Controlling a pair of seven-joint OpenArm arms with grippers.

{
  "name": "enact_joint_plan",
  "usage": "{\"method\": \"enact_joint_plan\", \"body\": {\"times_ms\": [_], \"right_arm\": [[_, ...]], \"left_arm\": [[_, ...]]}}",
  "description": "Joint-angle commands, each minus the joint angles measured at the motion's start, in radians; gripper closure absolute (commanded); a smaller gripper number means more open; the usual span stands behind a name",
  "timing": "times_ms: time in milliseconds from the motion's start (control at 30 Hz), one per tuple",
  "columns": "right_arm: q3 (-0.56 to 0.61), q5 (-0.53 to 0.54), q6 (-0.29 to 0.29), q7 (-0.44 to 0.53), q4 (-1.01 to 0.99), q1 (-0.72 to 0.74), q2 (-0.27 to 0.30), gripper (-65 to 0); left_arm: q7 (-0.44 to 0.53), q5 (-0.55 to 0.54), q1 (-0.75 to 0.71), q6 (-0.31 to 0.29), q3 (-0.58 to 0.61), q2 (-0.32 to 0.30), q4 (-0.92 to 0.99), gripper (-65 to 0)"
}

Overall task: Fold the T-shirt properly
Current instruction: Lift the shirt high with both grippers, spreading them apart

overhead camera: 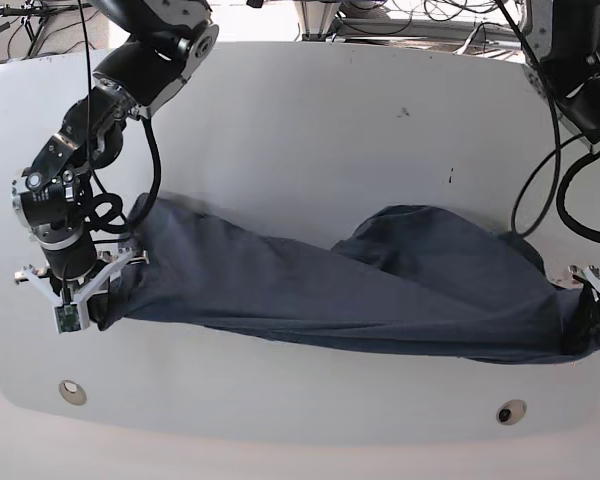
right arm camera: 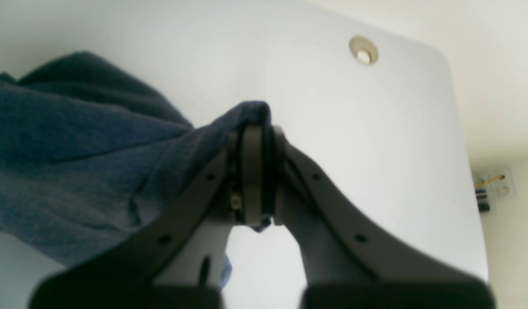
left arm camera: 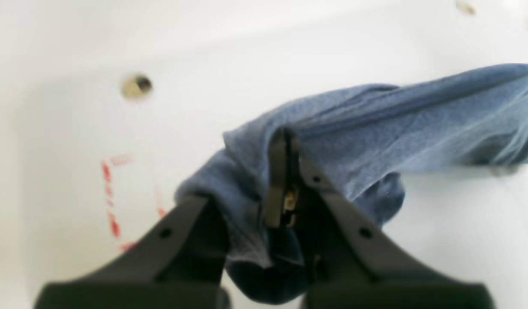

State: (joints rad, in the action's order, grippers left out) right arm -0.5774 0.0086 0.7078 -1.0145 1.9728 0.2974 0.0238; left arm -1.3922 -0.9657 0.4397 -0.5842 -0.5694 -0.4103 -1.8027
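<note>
Left fingers point(left arm camera: 285, 141) clamped on T-shirt point(overhead camera: 360, 290), right fingers point(right arm camera: 257, 128) pinching its other end, cloth stretched across table point(overhead camera: 310, 130)

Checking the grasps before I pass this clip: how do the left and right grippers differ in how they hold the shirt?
The left gripper pinches the T-shirt at the base view's right end, near the table edge; the right gripper pinches the opposite end. Cloth bunches thickly around the left gripper, while only a thin fold pokes past the right gripper. Both are shut on the shirt, stretching it between them.
</note>
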Motion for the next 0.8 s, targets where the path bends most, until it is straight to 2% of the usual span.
{"method": "enact_joint_plan", "body": {"times_ms": [0, 333, 467, 767], "right_arm": [[0.024, -0.017, -0.010, 0.012, 0.009, 0.075, 0.034, 0.0], [0.191, -0.017, -0.010, -0.013, -0.005, 0.282, 0.118, 0.0], [0.254, -0.017, -0.010, -0.020, -0.007, 0.362, 0.160, -0.2], [0.340, -0.017, -0.010, -0.088, -0.007, 0.555, 0.255, -0.2]], "left_arm": [[0.034, 0.018, 0.097, 0.002, 0.002, -0.042, -0.012, 0.0], [0.034, 0.219, 0.407, 0.002, 0.119, -0.034, 0.013, 0.0], [0.034, 0.251, 0.500, 0.003, 0.128, -0.002, 0.077, 0.0], [0.034, 0.310, 0.680, 0.005, 0.134, 0.001, 0.182, 0.0]]}}
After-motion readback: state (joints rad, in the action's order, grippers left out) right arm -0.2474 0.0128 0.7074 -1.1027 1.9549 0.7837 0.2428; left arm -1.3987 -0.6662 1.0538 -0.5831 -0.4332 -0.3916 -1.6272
